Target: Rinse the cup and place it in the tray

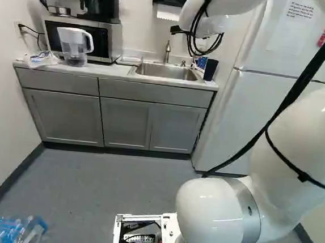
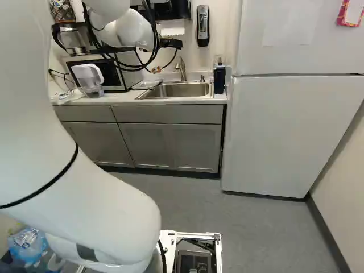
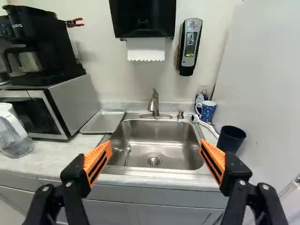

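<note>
I have the jaws (image 2: 170,42) spread wide, facing the sink (image 3: 180,143). The dark cup (image 3: 231,139) stands at the desk's (image 3: 49,154) fridge-side edge, the blue mug (image 3: 208,112) near that back corner; the tray (image 3: 103,121) lies beyond the sink's opposite side.

The sink (image 3: 176,146) lies between tray (image 3: 102,122) and dark cup (image 3: 230,140).

In the left base view, the sink (image 1: 166,71) sits in the table (image 1: 118,72), the tray (image 3: 103,122) just left of it, then the microwave (image 3: 77,103), with the coffee maker (image 3: 40,47) on top and the pitcher (image 1: 74,48) in front. The faucet (image 3: 153,104) stands behind the sink; a spoon (image 3: 128,153) lies inside. Right of the sink stands the cup (image 3: 231,139), the mug (image 3: 208,111) behind it, then the refrigerator (image 1: 259,118).
</note>
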{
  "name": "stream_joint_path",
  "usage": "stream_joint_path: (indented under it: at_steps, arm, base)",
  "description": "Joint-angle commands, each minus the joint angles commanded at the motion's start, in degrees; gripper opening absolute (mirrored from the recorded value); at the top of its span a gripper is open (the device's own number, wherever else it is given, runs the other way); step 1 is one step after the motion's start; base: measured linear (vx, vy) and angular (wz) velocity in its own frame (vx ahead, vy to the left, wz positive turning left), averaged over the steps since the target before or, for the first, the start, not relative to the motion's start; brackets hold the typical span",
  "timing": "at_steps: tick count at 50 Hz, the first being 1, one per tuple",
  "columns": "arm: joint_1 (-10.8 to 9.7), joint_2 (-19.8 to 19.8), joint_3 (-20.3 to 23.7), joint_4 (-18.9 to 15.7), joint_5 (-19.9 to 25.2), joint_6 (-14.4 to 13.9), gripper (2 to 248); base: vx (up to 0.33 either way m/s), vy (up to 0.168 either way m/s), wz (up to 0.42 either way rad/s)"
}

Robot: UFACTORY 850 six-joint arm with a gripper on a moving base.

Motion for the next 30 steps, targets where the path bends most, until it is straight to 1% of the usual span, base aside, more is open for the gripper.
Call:
stream_joint_path:
  at_steps: [20,30]
  arm:
    - [0.0,0.0,0.0,0.0,0.0,0.0,247]
    - [0.0,0.0,0.0,0.0,0.0,0.0,247]
  base:
    - [0.000,0.000,0.000]
    - [0.062,0.030,0.005]
